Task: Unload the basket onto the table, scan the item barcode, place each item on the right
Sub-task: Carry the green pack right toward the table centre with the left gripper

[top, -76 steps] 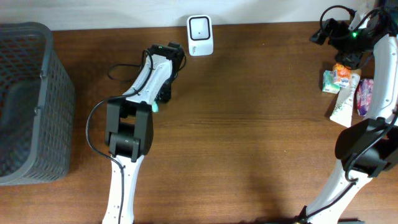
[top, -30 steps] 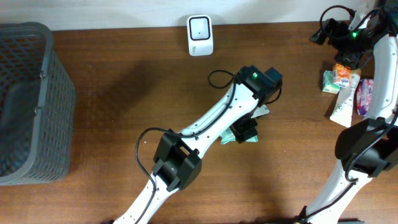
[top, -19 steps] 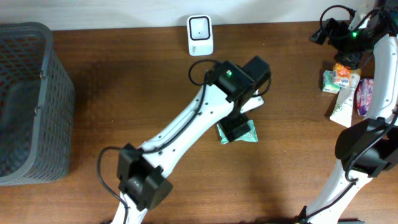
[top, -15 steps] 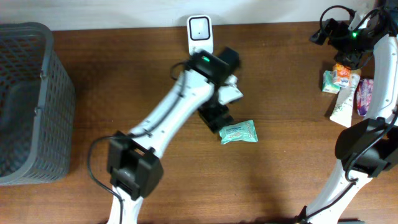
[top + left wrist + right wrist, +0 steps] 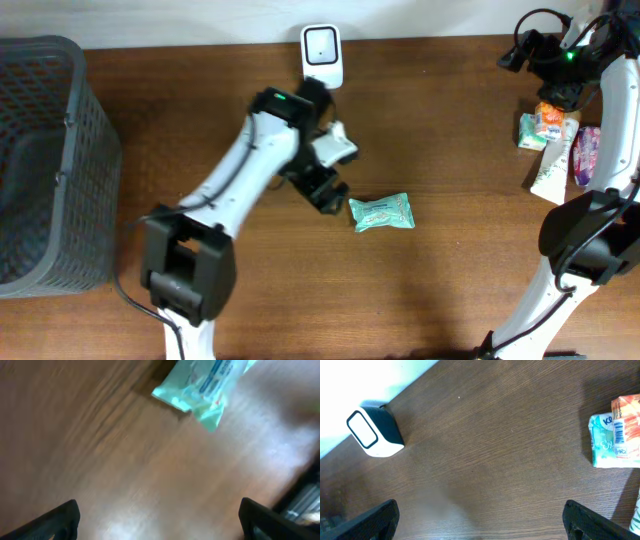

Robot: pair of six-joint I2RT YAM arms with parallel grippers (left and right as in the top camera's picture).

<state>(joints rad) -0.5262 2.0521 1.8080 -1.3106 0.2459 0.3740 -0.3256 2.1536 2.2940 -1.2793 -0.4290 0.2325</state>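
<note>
On the brown wooden table (image 5: 450,300), the largest thing is the single dark mesh basket (image 5: 100,170) at the left edge. Next come the two arms. The left gripper (image 5: 325,188) hangs just beside the item with its jaws spread wide and nothing between them. The right gripper (image 5: 482,522) is over the far right corner, likewise gaping and empty. One white scanner (image 5: 322,57) stands at the back edge, its window facing up and forward. The task's thing, one pale green packet (image 5: 382,212), lies flat near the middle of the table, well apart from the scanner and touching neither arm. It looks like a soft film pouch: probably light, yielding and a little slippery, so a hard squeeze would only crumple it. The surest hold is likely a pinch across its short width near the middle. A grip on one of the crimped end seals would leave the printed faces uncovered for the reader. Where the barcode sits I cannot tell, since the left wrist view is blurred. At the right edge lies a small cluster of four more goods, namely an orange pack, a green pack (image 5: 545,124), a white tube (image 5: 552,170) and a purple pouch (image 5: 588,150).
</note>
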